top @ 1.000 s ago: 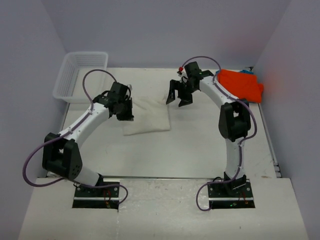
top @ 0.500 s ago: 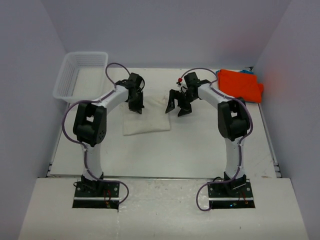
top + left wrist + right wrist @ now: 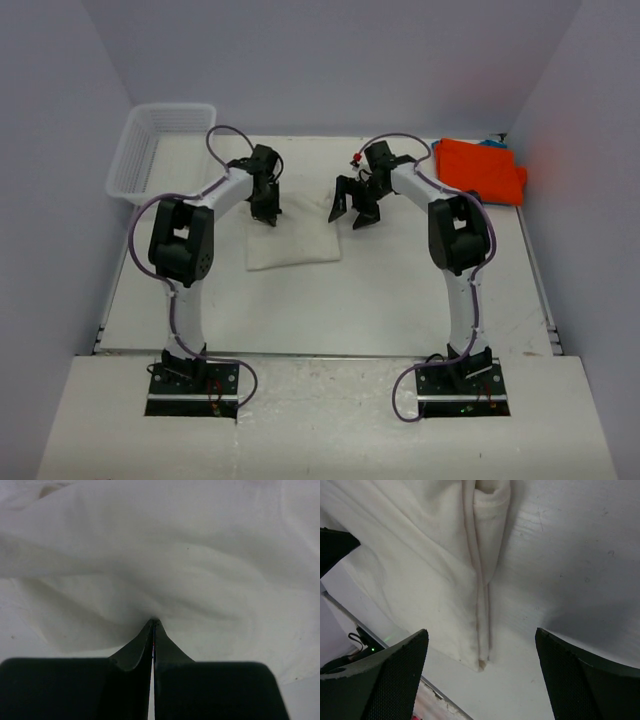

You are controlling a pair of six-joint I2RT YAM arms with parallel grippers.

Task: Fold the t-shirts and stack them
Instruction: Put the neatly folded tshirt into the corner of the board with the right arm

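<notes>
The cream t-shirt (image 3: 293, 238) lies folded in a rough square at the middle of the table. My left gripper (image 3: 267, 213) is shut at its far left edge. In the left wrist view the gripper (image 3: 153, 623) has its tips pressed against the cream cloth (image 3: 165, 565), which puckers toward them; no cloth shows between the jaws. My right gripper (image 3: 352, 212) stands open over the far right corner. Seen from the right wrist, this gripper (image 3: 480, 672) has the shirt's hemmed corner (image 3: 481, 652) lying between its fingers. The orange t-shirt (image 3: 482, 170) lies at the far right, with a blue edge (image 3: 490, 143) behind it.
A white mesh basket (image 3: 160, 148) stands at the far left corner of the table. Pale walls close in the table on the left, back and right. Both arm bases are bolted at the near edge.
My left arm has swung from the shirt's left side up to its far left edge, still shut. My right gripper has come down lower and opened a little wider.
</notes>
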